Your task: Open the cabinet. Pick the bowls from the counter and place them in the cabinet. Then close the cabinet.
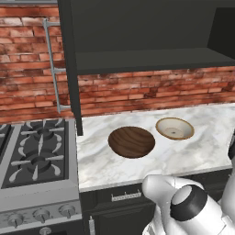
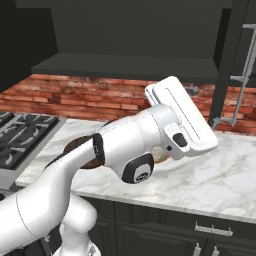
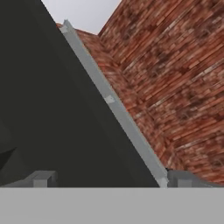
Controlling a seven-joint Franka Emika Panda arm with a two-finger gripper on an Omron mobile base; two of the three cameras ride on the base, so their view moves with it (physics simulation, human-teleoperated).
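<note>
From the left base view, going left to right: the grey stovetop [image 1: 34,153], then the cabinet's left door [image 1: 69,64] swung out edge-on with its silver handle [image 1: 52,64], then the counter [image 1: 202,142]. The cabinet [image 1: 147,32] stands open above it. On the marble sit the dark wood-grain bowl [image 1: 131,142] and, just beside it to the right, the cream bowl [image 1: 174,128], both upright and untouched.

The gripper [image 3: 109,181] has its jaws spread wide, holding nothing. It looks along the right door [image 3: 52,113], whose bar handle [image 3: 114,105] slants across the hand view, so the bowls probably lie below and left of it. The next move calls for coming down toward the nearer bowl.
</note>
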